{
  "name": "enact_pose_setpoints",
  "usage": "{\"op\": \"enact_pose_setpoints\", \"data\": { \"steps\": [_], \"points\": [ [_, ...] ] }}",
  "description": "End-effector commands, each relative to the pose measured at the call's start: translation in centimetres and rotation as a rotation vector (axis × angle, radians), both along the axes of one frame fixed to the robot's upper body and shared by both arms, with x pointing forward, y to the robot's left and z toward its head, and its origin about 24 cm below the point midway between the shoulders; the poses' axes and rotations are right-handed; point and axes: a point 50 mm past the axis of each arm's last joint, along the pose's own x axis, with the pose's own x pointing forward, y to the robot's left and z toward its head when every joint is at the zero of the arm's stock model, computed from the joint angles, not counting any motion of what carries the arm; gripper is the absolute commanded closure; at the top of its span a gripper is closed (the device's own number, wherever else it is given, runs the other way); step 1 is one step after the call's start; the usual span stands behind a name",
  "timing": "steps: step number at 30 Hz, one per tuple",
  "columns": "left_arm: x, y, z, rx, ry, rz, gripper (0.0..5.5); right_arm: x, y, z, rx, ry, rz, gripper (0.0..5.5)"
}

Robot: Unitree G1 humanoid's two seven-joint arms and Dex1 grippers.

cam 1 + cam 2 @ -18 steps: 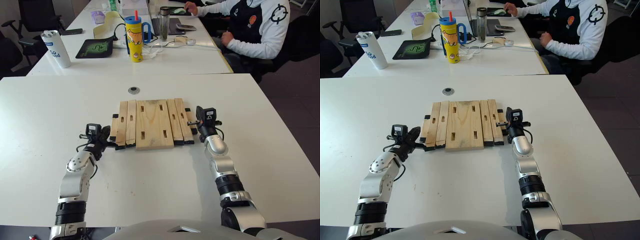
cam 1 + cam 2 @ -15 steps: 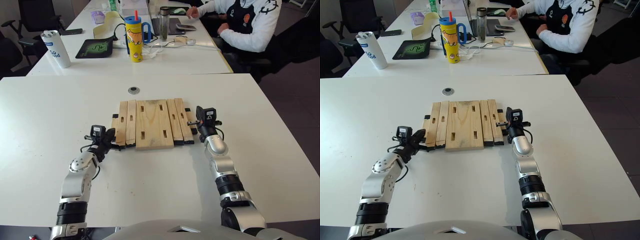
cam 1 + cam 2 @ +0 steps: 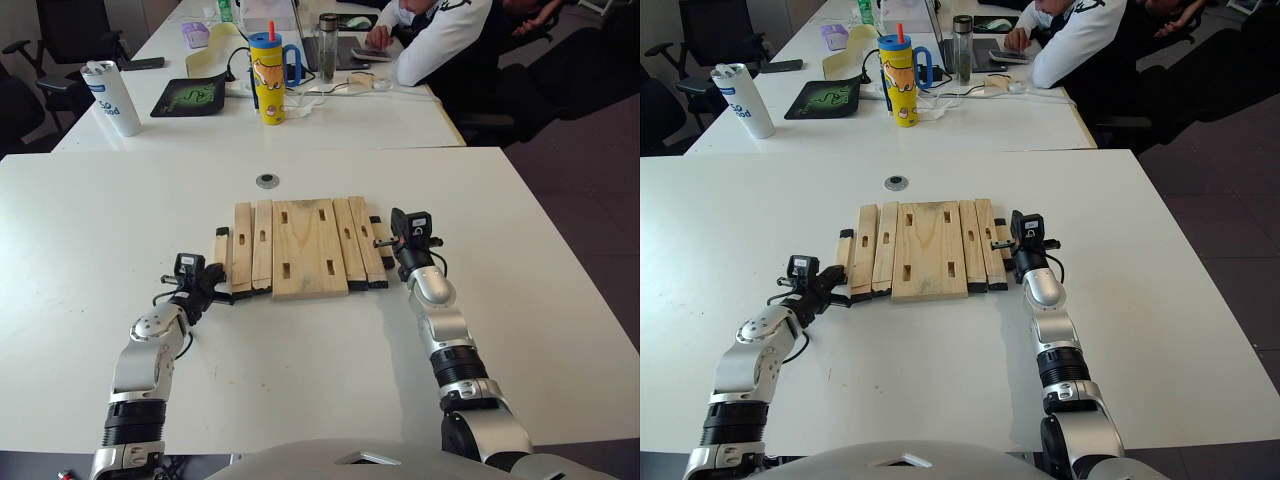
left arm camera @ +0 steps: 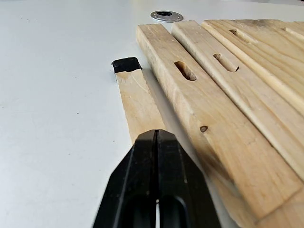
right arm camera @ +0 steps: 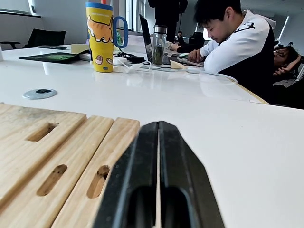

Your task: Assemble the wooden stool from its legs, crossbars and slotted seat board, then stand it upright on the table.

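- The left gripper point(image 4: 156, 138) is closed tight, with its tip at the near end of a thin bar point(image 4: 137, 102) on the left of the wood.
- The right gripper point(image 5: 158, 128) is closed tight too, just right of the slats point(image 5: 95, 175).
- The seat board point(image 3: 308, 250) lies flat in the middle of the table point(image 3: 100, 220).

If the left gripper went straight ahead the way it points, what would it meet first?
Probably the thin black-tipped crossbar: the shut left gripper sits at its near end, pointing along it. Whether they touch is unclear.
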Motion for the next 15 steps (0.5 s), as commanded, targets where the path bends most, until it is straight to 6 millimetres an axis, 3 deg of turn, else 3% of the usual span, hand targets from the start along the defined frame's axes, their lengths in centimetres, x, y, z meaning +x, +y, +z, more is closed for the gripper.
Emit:
{"op": "enact_pose_setpoints", "data": {
  "steps": [1, 7, 15],
  "points": [
    [-0.3, 0.9, -0.5, 0.062, 0.035, 0.011, 5.46, 0.4, 0.1, 0.5, -0.005, -0.008, 0.009, 5.50],
    [0.9, 0.6, 2.3, 0.005, -0.130, 0.043, 5.28, 0.5, 0.1, 0.6, -0.006, -0.016, 0.012, 5.50],
    [0.3, 0.3, 0.8, -0.055, -0.060, 0.111, 4.12, 0.6, 0.1, 1.1, -0.043, -0.049, 0.029, 5.50]
  ]
}}
